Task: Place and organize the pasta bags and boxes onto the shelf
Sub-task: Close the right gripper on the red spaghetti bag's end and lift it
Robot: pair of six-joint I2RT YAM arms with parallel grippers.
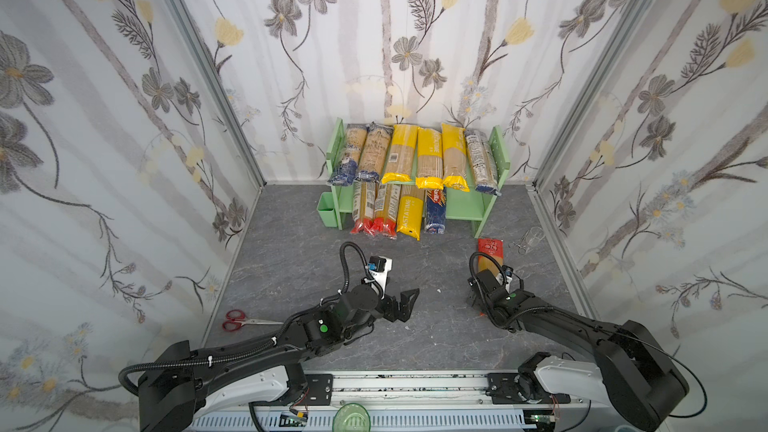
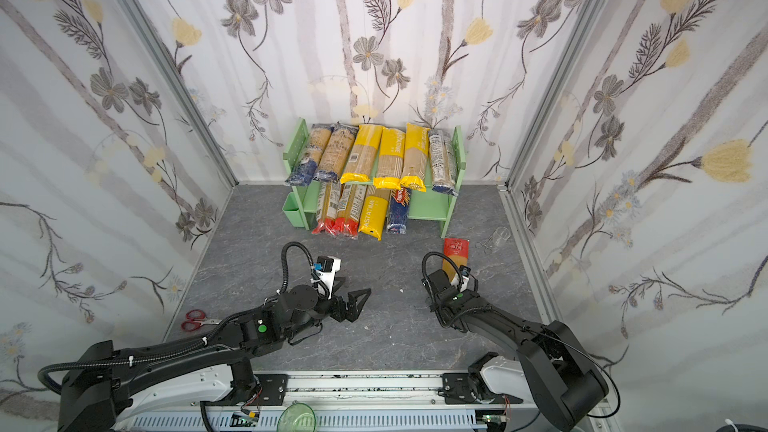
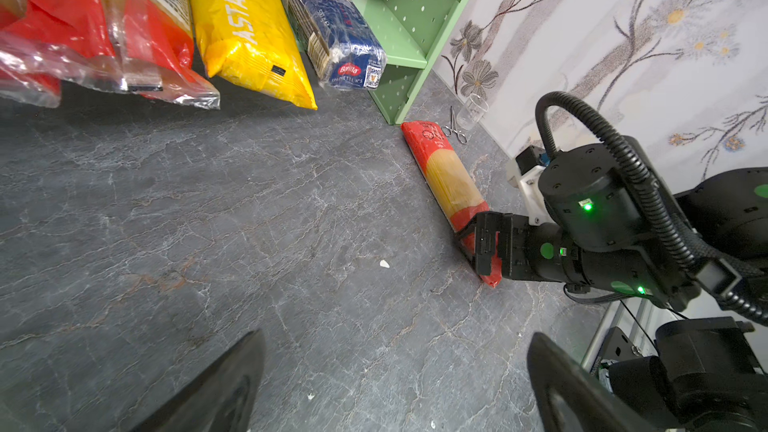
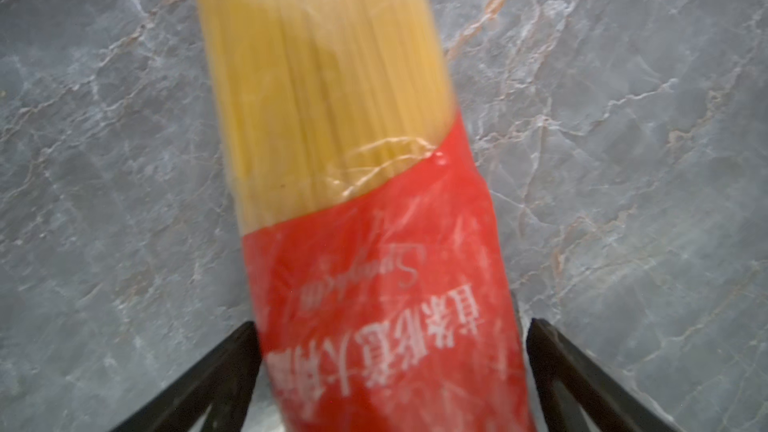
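The shelf (image 1: 500, 147) stands on the tabletop (image 1: 291, 276) against the back wall. Its upper board is full. Six upper packs (image 1: 430, 155) lie side by side, dark-blue ends toward both shelf sides and three yellow ones in the middle, with their near ends overhanging the front edge. On the lower board, toward the shelf's left end, lie two red-ended bags (image 1: 365, 207), a yellow bag (image 1: 409, 214) and the dark-blue Barilla pack (image 3: 345, 31), all sticking out in front of the shelf. A loose red-ended pack (image 3: 449, 176) lies flat on the tabletop, one end just in front of the shelf's right leg and its length running away from the shelf. The right fingers (image 4: 557, 363) stand spread on either side of the end farthest from the shelf, one at the wrapper's edge and the other with a sliver of tabletop between. The left fingers (image 3: 216, 388) are spread wide with nothing between them, above bare tabletop well in front of the shelf's middle. A small green cup (image 1: 326, 207) sits just beside the shelf's left leg.
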